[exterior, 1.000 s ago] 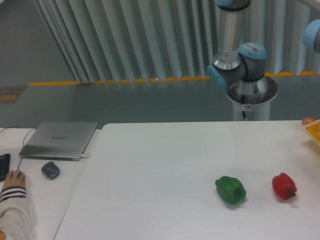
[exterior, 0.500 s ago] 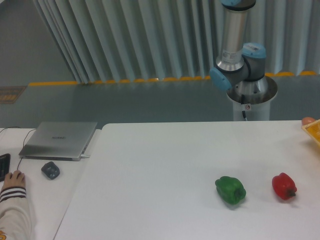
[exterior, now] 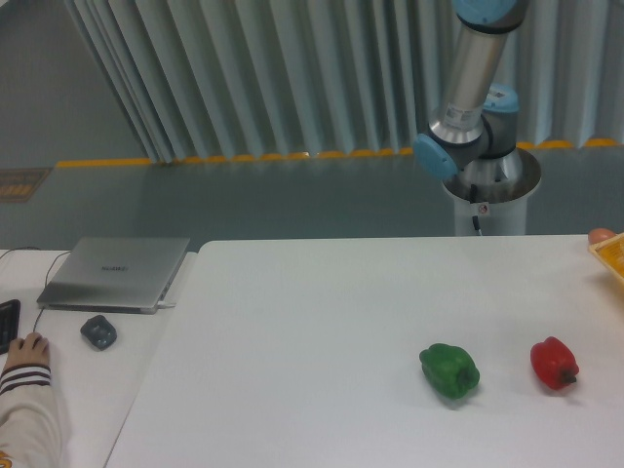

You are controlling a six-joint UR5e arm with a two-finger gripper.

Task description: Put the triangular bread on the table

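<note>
Arm [exterior: 475,83] leaned right, table [exterior: 292,331] (white)

The surface [exterior: 312,331] is plain white. On it are a green pepper [exterior: 449,370] and a red pepper [exterior: 554,363]. The laptop [exterior: 115,272] is silver, the mouse [exterior: 97,331] dark grey, the arm [exterior: 475,97] silver with light blue joints.

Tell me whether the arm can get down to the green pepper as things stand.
Probably yes. The green pepper lies in the open on the white table, apart from the red pepper, with nothing over it. The arm rises out of frame, so its fingers are not in view.
</note>
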